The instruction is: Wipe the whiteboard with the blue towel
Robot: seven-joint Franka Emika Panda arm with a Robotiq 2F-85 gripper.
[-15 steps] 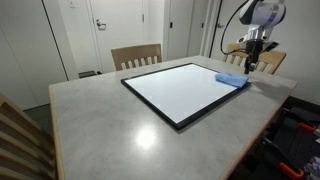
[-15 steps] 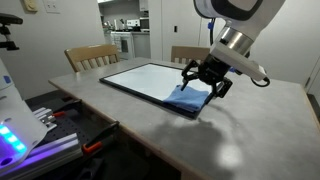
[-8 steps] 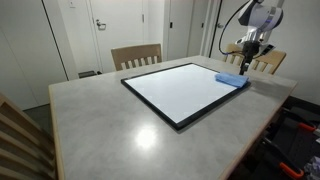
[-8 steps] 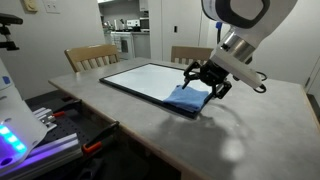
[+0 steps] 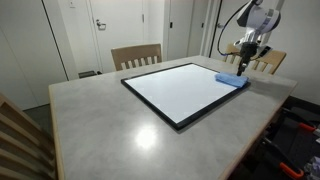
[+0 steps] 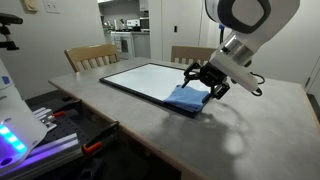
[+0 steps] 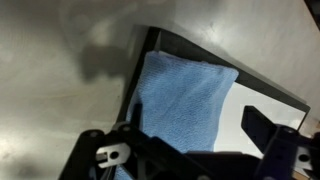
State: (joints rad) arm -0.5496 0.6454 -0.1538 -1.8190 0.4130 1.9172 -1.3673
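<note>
The whiteboard (image 5: 175, 92) (image 6: 143, 77) lies flat on the grey table, glossy white inside a thin black frame. The blue towel (image 5: 232, 79) (image 6: 186, 98) rests folded on one corner of the board, overhanging its frame. My gripper (image 5: 249, 63) (image 6: 204, 81) hovers just above the towel, open and holding nothing. In the wrist view the towel (image 7: 185, 92) fills the middle, lying over the board's black edge, with the white board surface (image 7: 258, 102) to its right. The gripper (image 7: 185, 142) straddles the towel from above, its dark fingers (image 7: 268, 128) spread wide.
Wooden chairs (image 5: 136, 56) (image 6: 90, 57) stand at the table's far side, and another chair back (image 5: 20, 140) is at the near corner. A grey tabletop (image 5: 100, 120) surrounds the board. Equipment (image 6: 20, 125) sits beside the table edge.
The arm has shifted slightly down and back above the towel. The towel and board have not moved, and the gripper stays open.
</note>
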